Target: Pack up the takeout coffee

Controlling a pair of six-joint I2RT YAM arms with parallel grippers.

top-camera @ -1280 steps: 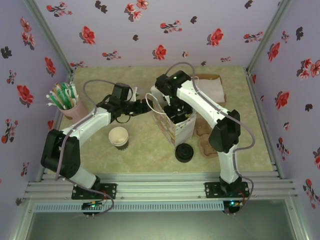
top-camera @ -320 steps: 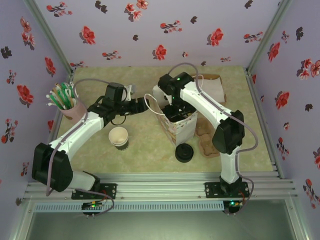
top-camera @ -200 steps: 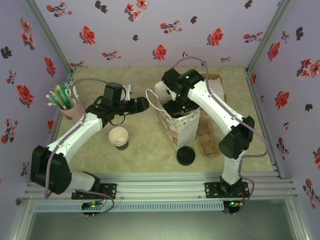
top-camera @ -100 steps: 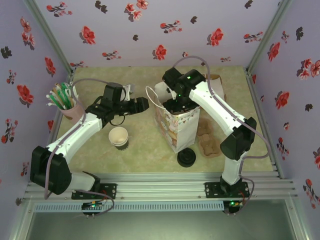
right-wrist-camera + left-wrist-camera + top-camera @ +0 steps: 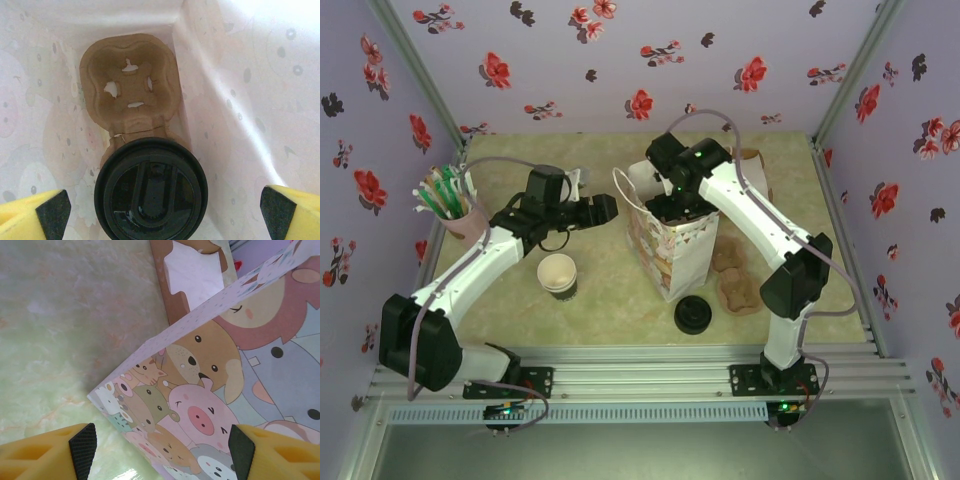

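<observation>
The takeout coffee (image 5: 150, 192) stands inside the paper bag (image 5: 672, 252), its round black lid facing up. It sits in the near pocket of a brown cardboard carrier (image 5: 131, 87) on the bag's floor. My right gripper (image 5: 165, 212) hangs open over the lid, its pads wide on either side and clear of it; it sits at the bag's mouth (image 5: 682, 205). My left gripper (image 5: 606, 208) is open just left of the bag, with nothing between its pads (image 5: 83, 445). The bag's cartoon-animal wall (image 5: 210, 405) lies just beyond them.
A lidless cream-rimmed cup (image 5: 558, 274) stands in front of the left arm. A loose black lid lies in front of the bag, spare cardboard carriers (image 5: 736, 285) to its right. A cup of straws (image 5: 448, 203) stands far left, a brown napkin box (image 5: 750, 172) behind the bag.
The bag now stands straighter and taller than a second ago, and my right gripper has risen a little at its mouth. The left arm had already risen a little.
</observation>
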